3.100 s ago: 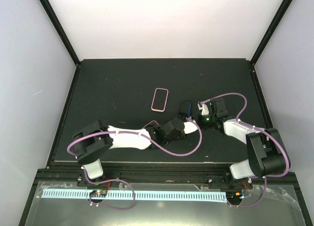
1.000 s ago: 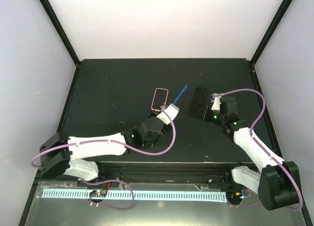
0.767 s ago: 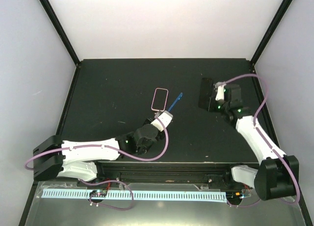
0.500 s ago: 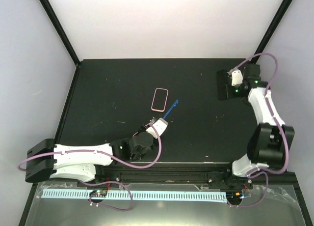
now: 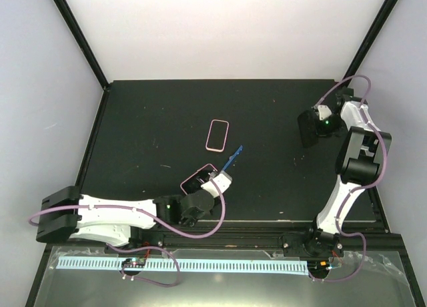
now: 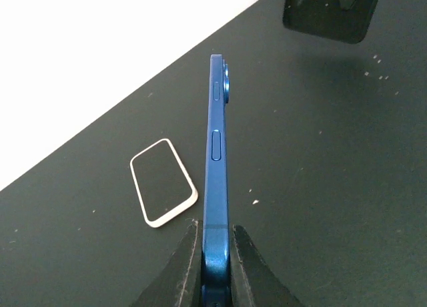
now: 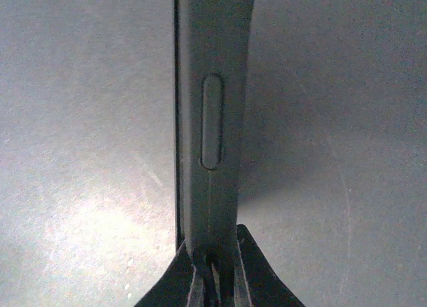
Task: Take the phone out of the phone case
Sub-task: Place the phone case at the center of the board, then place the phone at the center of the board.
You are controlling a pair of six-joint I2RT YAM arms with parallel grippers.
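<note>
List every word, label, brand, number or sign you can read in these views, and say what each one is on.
No readable text in any view.
slim blue phone: seen edge-on, bare buttons, no marking.
black phone case: plain edge, no marking.
pink-rimmed flat slab with dark face: blank.
pale slotted strip along the near edge: slots only, no characters legible.

— Where's the top camera?
— High behind the arm bases, facing down on the whole tabletop.
— The wrist ones?
— Left sits behind the left tool, looking out along it across the tabletop; it shares the pink-rimmed phone with the top view. Right sits behind the right tool, a tight close-up.
</note>
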